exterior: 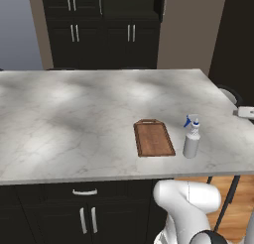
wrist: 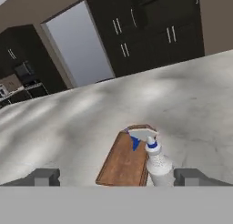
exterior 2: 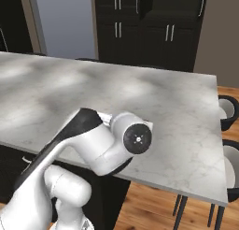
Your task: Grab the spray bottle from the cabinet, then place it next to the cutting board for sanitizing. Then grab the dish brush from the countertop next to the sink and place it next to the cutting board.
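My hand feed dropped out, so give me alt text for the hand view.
The spray bottle stands upright on the marble countertop beside the cutting board, between the open end effector's fingertips but ungripped. Dark cabinets stand behind the counter.

This is a home kitchen, rendered rather than filmed. A broad countertop (exterior: 74, 114) of white-grey veined marble forms an island with dark drawers and doors beneath its near edge, and on it a wooden cutting board (exterior: 153, 138) lies just beside an upright spray bottle (exterior: 191, 137). Beyond the far edge stands a tall black-brown cabinet (exterior: 101, 25) with slim silver bar handles, while round-backed stools (exterior 2: 228, 111) sit along the island's right side on a warm wooden floor (exterior 2: 154, 208).
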### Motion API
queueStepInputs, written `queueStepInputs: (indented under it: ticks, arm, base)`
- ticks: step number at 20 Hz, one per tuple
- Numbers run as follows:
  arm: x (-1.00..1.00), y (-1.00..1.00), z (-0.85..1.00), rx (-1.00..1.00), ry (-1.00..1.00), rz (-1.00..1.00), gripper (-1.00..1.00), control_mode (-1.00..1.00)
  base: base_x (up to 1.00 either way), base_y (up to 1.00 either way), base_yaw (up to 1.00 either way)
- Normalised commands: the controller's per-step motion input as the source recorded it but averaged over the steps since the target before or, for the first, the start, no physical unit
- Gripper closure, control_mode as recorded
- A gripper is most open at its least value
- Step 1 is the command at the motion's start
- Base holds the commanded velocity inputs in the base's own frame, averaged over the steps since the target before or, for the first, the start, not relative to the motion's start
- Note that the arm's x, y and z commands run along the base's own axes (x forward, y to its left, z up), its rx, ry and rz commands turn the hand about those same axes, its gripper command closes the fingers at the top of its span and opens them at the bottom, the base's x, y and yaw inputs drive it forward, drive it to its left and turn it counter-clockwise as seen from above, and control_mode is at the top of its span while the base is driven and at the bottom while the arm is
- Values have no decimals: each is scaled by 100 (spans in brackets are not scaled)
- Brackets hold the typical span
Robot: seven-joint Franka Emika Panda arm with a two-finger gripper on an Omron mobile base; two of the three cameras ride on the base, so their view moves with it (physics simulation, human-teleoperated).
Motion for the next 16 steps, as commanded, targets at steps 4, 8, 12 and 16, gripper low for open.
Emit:
queueStepInputs:
  ticks: [4,8,12,16]
  arm:
    - [-77,54,28,-10,28,-11,-100,-100]
    - [-53,52,1,-11,19,-1,-100,-100]
    - [-14,75,0,-20,1,0,-100,-100]
    - [0,78,0,-13,0,-2,-100,-100]
  base:
    - [0,0,0]
    - [0,0,0]
    - [0,0,0]
    - [0,0,0]
